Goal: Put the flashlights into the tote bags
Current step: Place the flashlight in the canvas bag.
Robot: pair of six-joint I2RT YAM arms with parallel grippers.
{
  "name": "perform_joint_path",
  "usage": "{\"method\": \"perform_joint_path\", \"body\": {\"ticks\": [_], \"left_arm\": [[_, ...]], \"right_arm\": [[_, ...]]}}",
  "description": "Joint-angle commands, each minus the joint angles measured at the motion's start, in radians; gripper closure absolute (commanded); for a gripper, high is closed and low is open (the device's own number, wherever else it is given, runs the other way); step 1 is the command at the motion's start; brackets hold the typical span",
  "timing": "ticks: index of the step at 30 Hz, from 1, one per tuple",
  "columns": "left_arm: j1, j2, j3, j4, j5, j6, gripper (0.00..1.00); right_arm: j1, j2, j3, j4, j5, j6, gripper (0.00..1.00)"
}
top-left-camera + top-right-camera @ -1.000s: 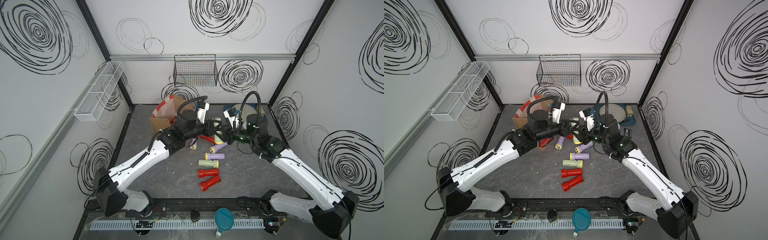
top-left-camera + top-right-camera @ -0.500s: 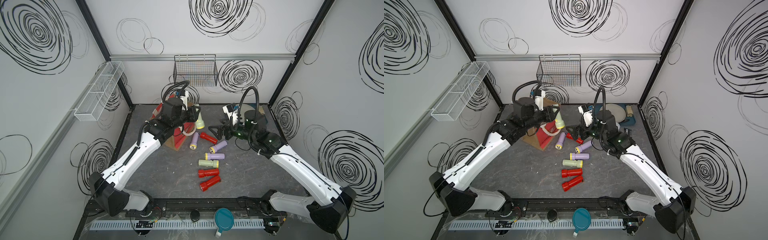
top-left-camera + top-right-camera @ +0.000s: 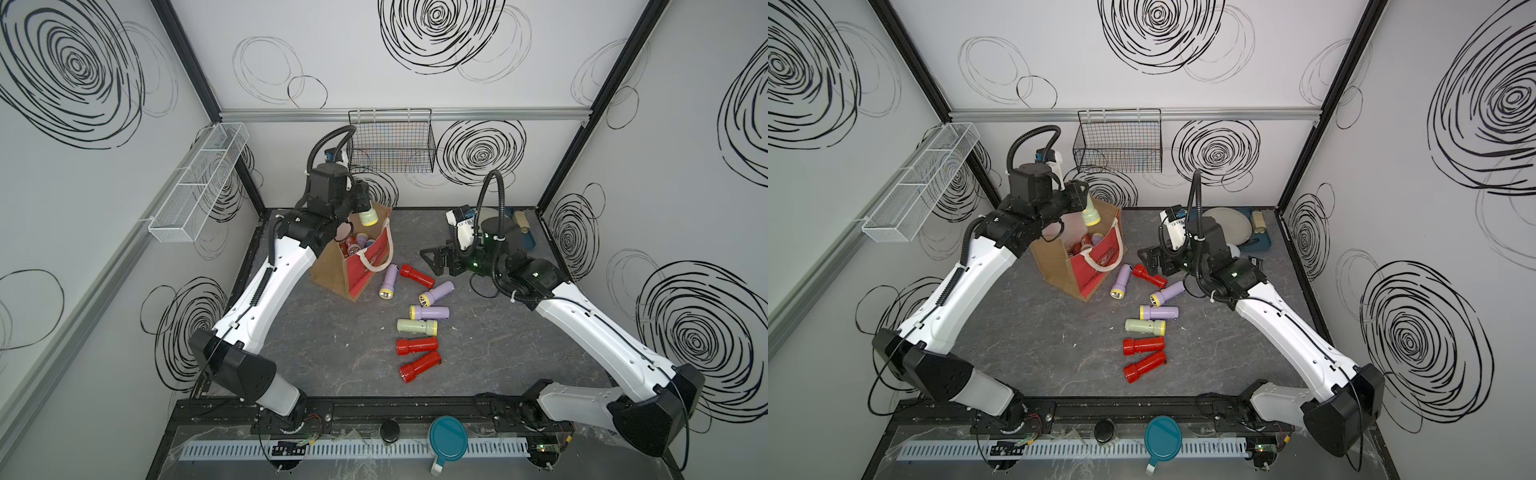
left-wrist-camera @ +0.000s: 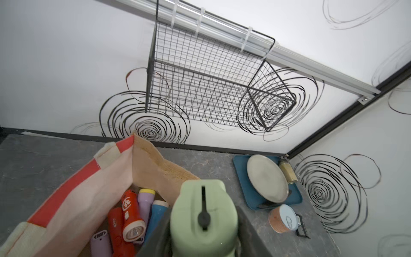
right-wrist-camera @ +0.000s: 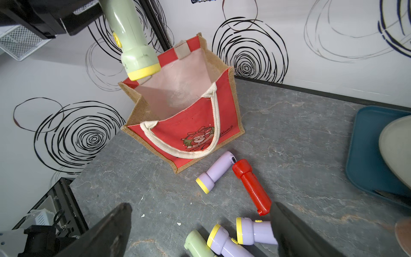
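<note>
Brown-and-red tote bag (image 3: 328,270) upright, mouth open; red, lilac and blue flashlights (image 4: 133,213) inside. One pale green flashlight (image 3: 368,216) head-down above mouth. Seven loose flashlights (image 3: 417,345) lie on surface (image 3: 332,365).

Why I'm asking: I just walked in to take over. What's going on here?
The left end effector holds a pale green flashlight head-down over the open tote bag, not yet released. Several flashlights lie inside the bag; seven more lie loose on the table. The right end effector hangs open and empty above those loose ones.

Outside one brown jute tote bag (image 3: 332,270) were three red plastic flashlights (image 3: 417,277) (image 3: 417,345) (image 3: 419,366), three lilac flashlights (image 3: 389,280) (image 3: 436,292) (image 3: 430,311), two pale green flashlights (image 3: 417,326) (image 3: 368,216).
</note>
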Motion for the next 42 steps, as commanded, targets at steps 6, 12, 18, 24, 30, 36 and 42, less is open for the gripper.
{"method": "perform_joint_path", "body": {"ticks": [6, 12, 18, 24, 30, 36, 42], "left_arm": [[0.007, 0.122, 0.124, -0.047, -0.176, 0.072, 1.0], [0.008, 0.235, 0.184, -0.125, -0.255, 0.101, 1.0], [0.018, 0.332, 0.173, -0.157, -0.296, 0.096, 1.0], [0.023, 0.403, 0.162, -0.154, -0.284, 0.065, 1.0], [0.029, 0.461, 0.169, -0.154, -0.285, 0.043, 1.0], [0.03, 0.463, 0.164, -0.153, -0.293, 0.04, 0.86], [0.03, 0.404, 0.151, -0.15, -0.288, 0.046, 0.46]], "right_arm": [[-0.008, 0.025, 0.05, -0.066, 0.051, 0.005, 0.0], [-0.01, 0.038, 0.058, -0.089, 0.076, 0.012, 0.0], [-0.011, 0.048, 0.051, -0.12, 0.106, 0.028, 0.0], [-0.011, 0.069, 0.055, -0.137, 0.123, 0.045, 0.0], [-0.01, 0.083, 0.061, -0.127, 0.123, 0.056, 0.0], [-0.011, 0.094, 0.072, -0.141, 0.129, 0.059, 0.0], [-0.014, 0.097, 0.077, -0.165, 0.136, 0.056, 0.0]]}}
